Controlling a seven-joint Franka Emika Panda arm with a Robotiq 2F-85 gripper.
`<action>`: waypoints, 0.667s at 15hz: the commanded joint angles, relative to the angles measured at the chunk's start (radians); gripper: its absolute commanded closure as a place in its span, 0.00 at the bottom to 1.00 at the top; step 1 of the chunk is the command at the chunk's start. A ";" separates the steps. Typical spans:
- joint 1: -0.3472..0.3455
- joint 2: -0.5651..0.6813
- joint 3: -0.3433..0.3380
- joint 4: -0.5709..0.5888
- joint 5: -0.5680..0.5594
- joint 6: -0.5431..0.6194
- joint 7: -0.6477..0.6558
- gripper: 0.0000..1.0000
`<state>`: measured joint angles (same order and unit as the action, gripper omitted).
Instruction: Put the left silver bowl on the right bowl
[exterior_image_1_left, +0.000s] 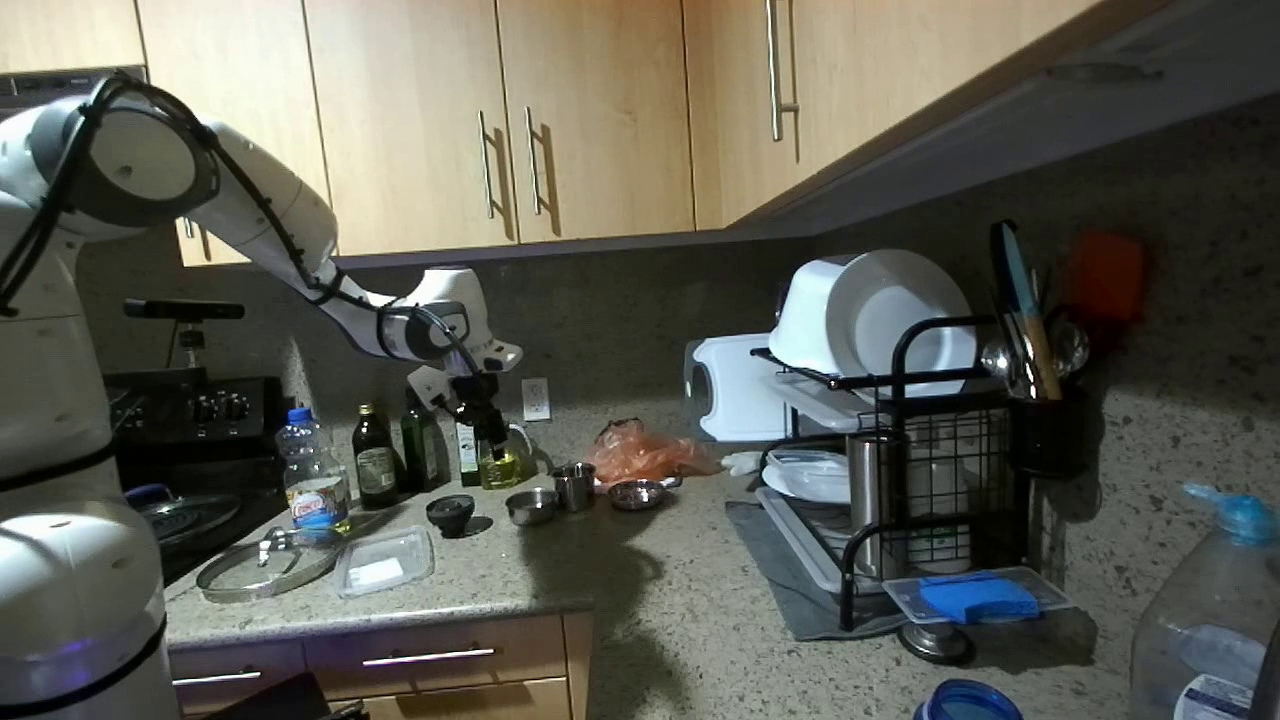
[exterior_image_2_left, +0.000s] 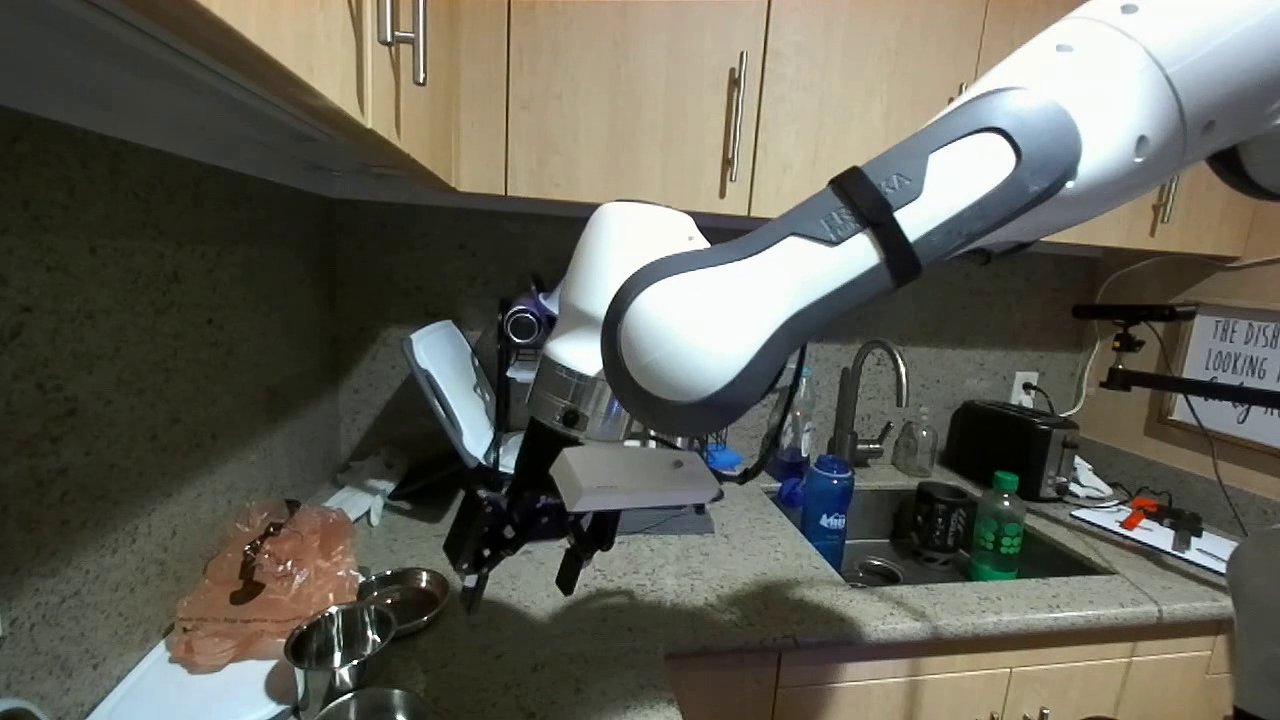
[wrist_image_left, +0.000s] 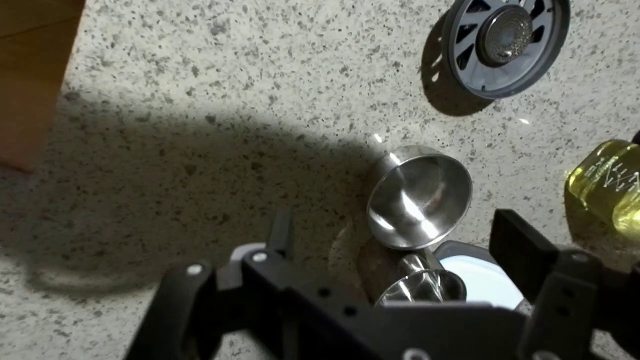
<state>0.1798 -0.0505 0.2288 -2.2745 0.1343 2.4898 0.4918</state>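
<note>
The left silver bowl (exterior_image_1_left: 532, 507) stands upright on the counter in an exterior view. It also shows cut off at the bottom edge of an exterior view (exterior_image_2_left: 372, 707) and whole in the wrist view (wrist_image_left: 420, 201). The right bowl (exterior_image_1_left: 637, 494) is a shallow silver bowl farther right, also in an exterior view (exterior_image_2_left: 406, 598); it is hidden in the wrist view. My gripper (exterior_image_2_left: 520, 583) is open and empty above the counter, also in an exterior view (exterior_image_1_left: 500, 446). In the wrist view the left bowl lies ahead between its spread fingers (wrist_image_left: 394, 222).
A taller silver cup (exterior_image_1_left: 574, 487) stands between the bowls, also in the wrist view (wrist_image_left: 425, 286). A dark strainer-like piece (exterior_image_1_left: 451, 513) is left of the left bowl. An orange plastic bag (exterior_image_1_left: 640, 452) and oil bottle (exterior_image_1_left: 500, 470) stand behind. A dish rack (exterior_image_1_left: 900, 385) is right.
</note>
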 joint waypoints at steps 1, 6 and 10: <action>-0.007 0.086 -0.022 0.149 -0.034 -0.119 -0.016 0.00; 0.017 0.180 -0.041 0.328 -0.175 -0.299 0.030 0.00; 0.049 0.226 -0.039 0.397 -0.205 -0.321 0.069 0.00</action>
<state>0.1940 0.1322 0.1961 -1.9483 -0.0416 2.2077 0.5076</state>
